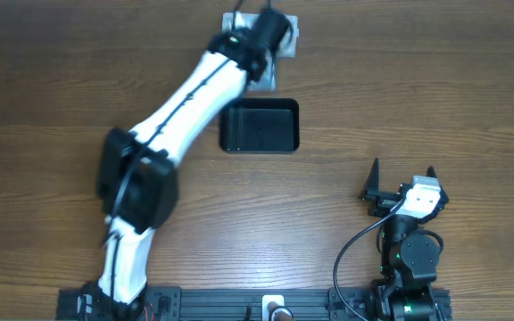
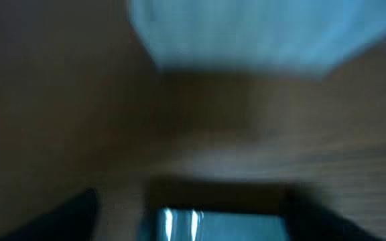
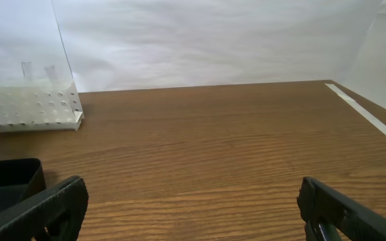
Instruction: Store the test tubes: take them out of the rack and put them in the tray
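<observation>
A white perforated rack [image 1: 289,41] stands at the far middle of the table, mostly covered by my left arm. My left gripper [image 1: 270,28] hangs over it. In the blurred left wrist view a pale block [image 2: 260,30] lies ahead and something glassy [image 2: 179,224] glints close to the camera. The right wrist view shows the rack [image 3: 29,108] with two clear tubes [image 3: 27,70] upright in it. The black tray [image 1: 259,127] sits just in front of the rack and holds a clear tube at its left side. My right gripper [image 1: 400,185] rests open near its base, holding nothing.
Bare wooden table surrounds the tray and rack. A white tape line [image 3: 370,117] runs along the table's right side. The left arm [image 1: 177,116] stretches diagonally across the left half of the table.
</observation>
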